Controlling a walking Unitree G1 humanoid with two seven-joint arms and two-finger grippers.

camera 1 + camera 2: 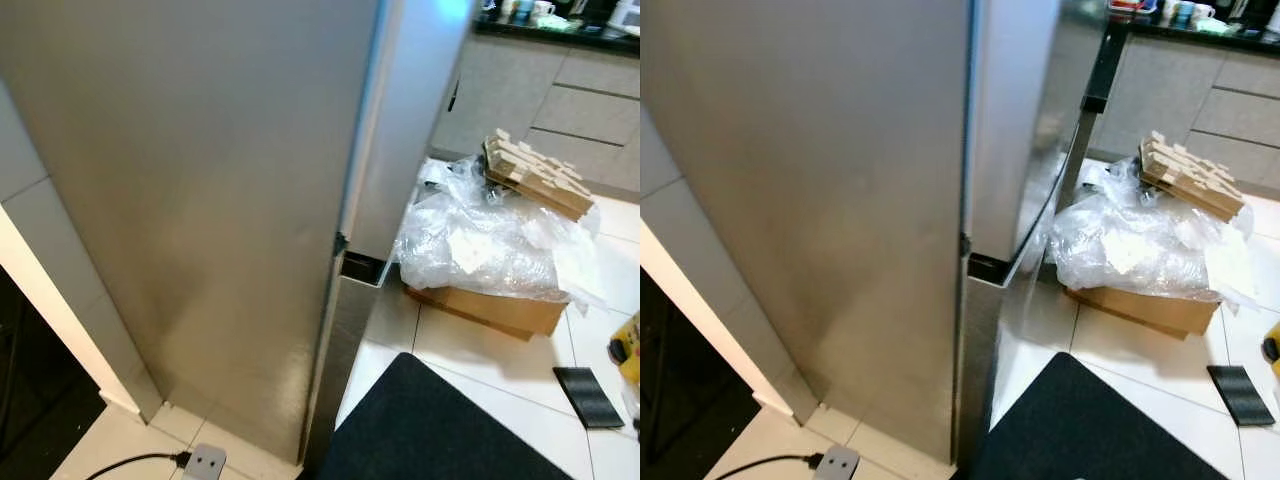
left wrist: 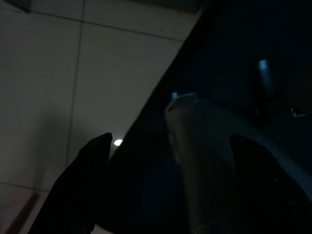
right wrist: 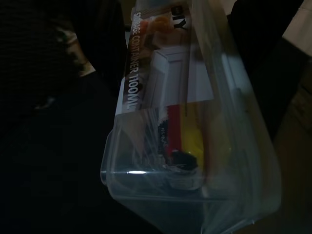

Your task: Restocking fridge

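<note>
While shut, one fridge [image 1: 200, 200], one cardboard box [image 1: 495, 308].

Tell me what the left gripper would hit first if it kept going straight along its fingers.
Likely the floor: beyond the left gripper, the dark mat meets pale floor tiles. The view is dim, so depth is uncertain.

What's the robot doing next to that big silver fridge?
It is standing close beside the fridge, seeing its side and the edge of its doors. The right gripper has a clear plastic storage container with colourful packets inside, right at its wrist camera. The left gripper hangs in shadow over the dark mat and floor tiles. A cardboard box heaped with plastic wrap sits on the floor nearby. Nothing has gone into the fridge yet.
</note>
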